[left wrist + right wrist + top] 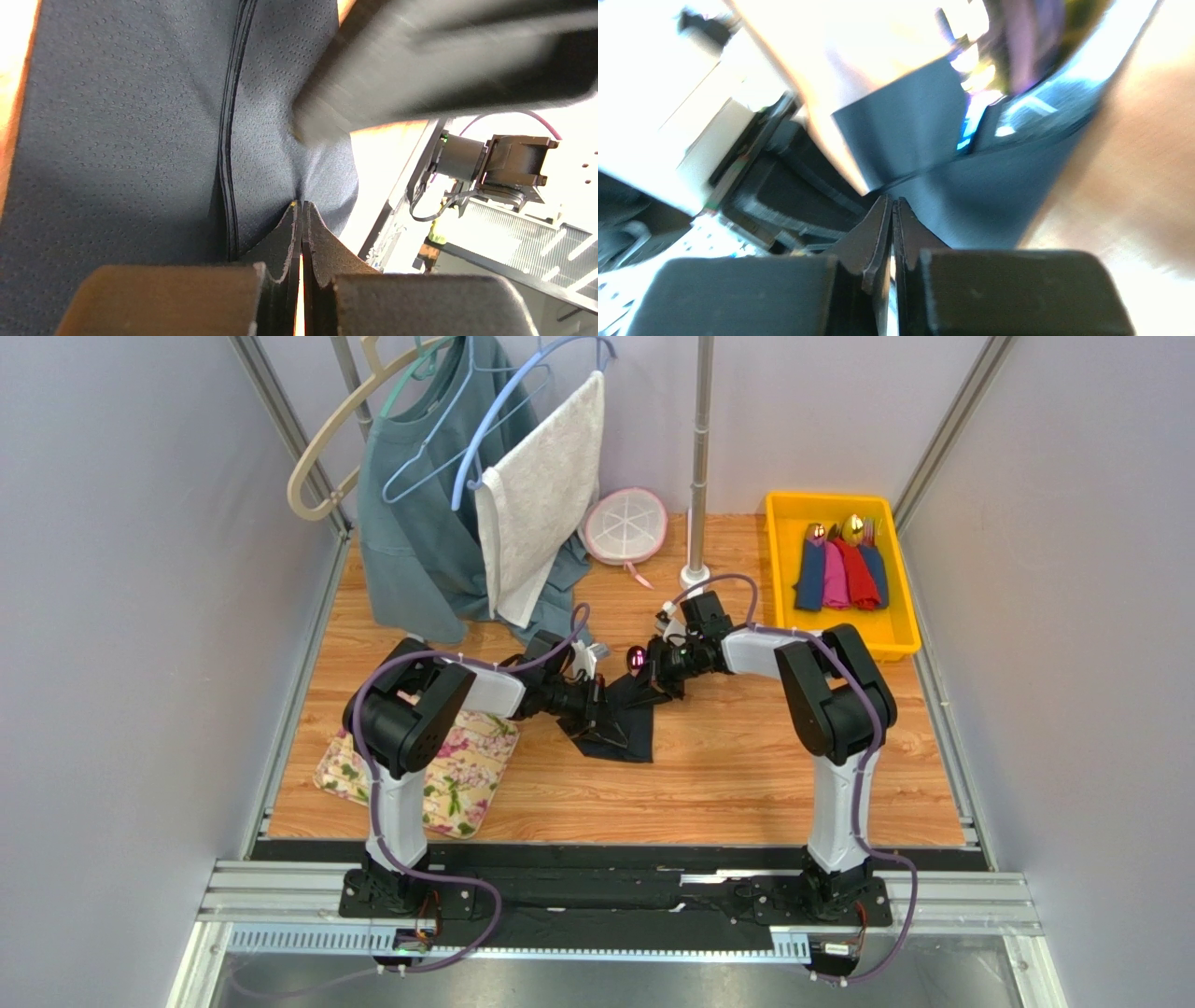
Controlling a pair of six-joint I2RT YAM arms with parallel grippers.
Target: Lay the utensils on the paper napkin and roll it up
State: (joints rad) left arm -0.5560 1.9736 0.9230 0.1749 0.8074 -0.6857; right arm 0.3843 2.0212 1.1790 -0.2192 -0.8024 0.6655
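Observation:
The black paper napkin (622, 732) lies partly folded at mid-table and fills the left wrist view (126, 140). My left gripper (595, 703) is shut on it, and the sheet puckers at the fingertips (302, 204). My right gripper (657, 681) comes in from the right, jaws closed at the napkin's folded edge (893, 201). The spoon's iridescent purple bowl (640, 661) sticks out of the fold just beyond it (1025, 49). Any other utensils are hidden in the napkin.
A floral mat (421, 770) lies front left under the left arm. A yellow tray (859, 633) at back right holds coloured rolled napkins (842, 571). Hangers with a green shirt (421, 490) and white towel (540, 490), a pole (697, 476) and a round pink-and-white pouch (624, 525) stand at the back.

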